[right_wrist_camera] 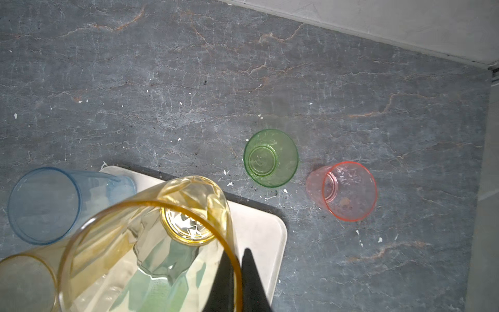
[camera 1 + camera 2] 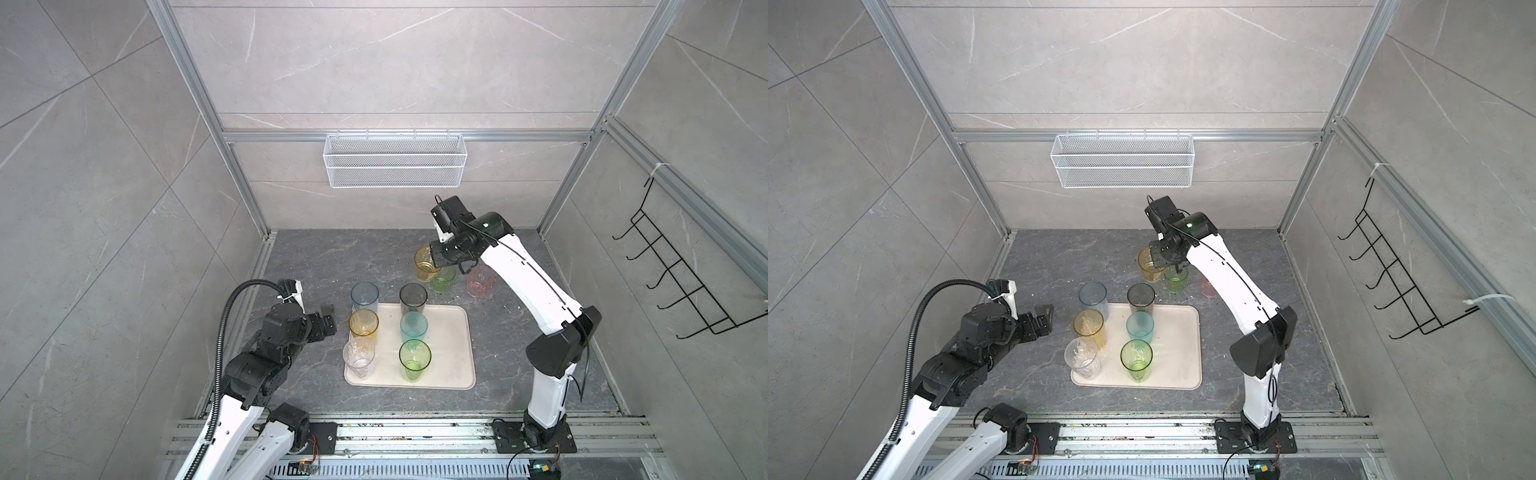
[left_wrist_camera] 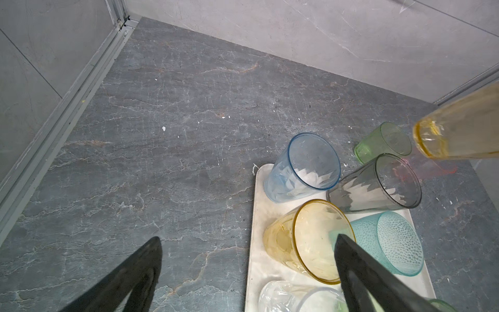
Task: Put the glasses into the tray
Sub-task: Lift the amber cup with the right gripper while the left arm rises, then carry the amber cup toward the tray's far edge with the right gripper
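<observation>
The tray [image 2: 453,353] holds six glasses: blue [image 2: 365,296], amber [image 2: 363,326], clear [image 2: 358,357], grey [image 2: 413,299], teal [image 2: 414,326], green [image 2: 414,359]. The right pincer [image 1: 239,259] grips a second amber glass [image 2: 424,266] by the rim; the left pincer [image 3: 247,237] gapes wide, empty.

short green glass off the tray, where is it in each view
In a top view: short green glass behind the tray.
In a top view: same spot.
Left wrist: just past the grey glass, at.
Right wrist: between the tray corner and the pink glass, at.
Shared landmark: the held amber glass, next to it.
</observation>
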### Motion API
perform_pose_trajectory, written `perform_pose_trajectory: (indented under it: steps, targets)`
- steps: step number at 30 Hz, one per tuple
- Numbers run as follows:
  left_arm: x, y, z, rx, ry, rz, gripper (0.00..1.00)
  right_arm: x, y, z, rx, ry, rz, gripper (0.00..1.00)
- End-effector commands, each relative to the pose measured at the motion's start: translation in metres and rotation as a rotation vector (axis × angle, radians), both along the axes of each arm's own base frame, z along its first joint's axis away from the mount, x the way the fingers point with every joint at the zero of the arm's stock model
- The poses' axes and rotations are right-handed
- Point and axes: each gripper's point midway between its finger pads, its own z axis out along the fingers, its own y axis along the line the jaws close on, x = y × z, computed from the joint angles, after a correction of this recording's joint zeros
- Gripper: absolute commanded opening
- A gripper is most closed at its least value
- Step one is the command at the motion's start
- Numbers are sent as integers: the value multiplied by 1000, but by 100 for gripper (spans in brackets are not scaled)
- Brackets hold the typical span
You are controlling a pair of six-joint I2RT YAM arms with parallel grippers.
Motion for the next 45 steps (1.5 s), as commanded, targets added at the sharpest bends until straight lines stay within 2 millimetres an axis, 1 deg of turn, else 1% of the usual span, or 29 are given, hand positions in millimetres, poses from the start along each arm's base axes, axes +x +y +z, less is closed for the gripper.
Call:
perform_pose_trajectory:
  steps: [1,5,10,12,16,17,20,23,28,37,45]
  targets:
    - [16,3,11,-25,-51,64,100,-7,-20,18,1,-58,-28,0]
    - [23,7,8,10,-40,94,100,-20,-37,18,12,-63,-51,0]
    - [33,13,13,28,-90,136,100,-35,-55,5,12,-44,-83,0]
    - [38,13,14,32,-112,146,100,-40,-61,-3,22,-34,-99,0]
    - [43,22,13,77,-116,193,100,-49,-62,-22,52,-6,-100,0]
    - [44,28,14,103,-118,221,100,-51,-64,-29,48,3,-106,0]
    - [44,35,12,126,-120,256,100,-56,-66,-47,49,29,-118,0]
    - [44,35,10,118,-136,259,100,-60,-66,-65,57,49,-124,0]
    - [42,34,10,100,-160,254,100,-62,-69,-88,51,63,-139,0]
    - [42,33,7,98,-150,242,100,-58,-72,-126,41,89,-171,0]
    - [39,35,11,112,-155,240,100,-53,-74,-151,39,117,-193,0]
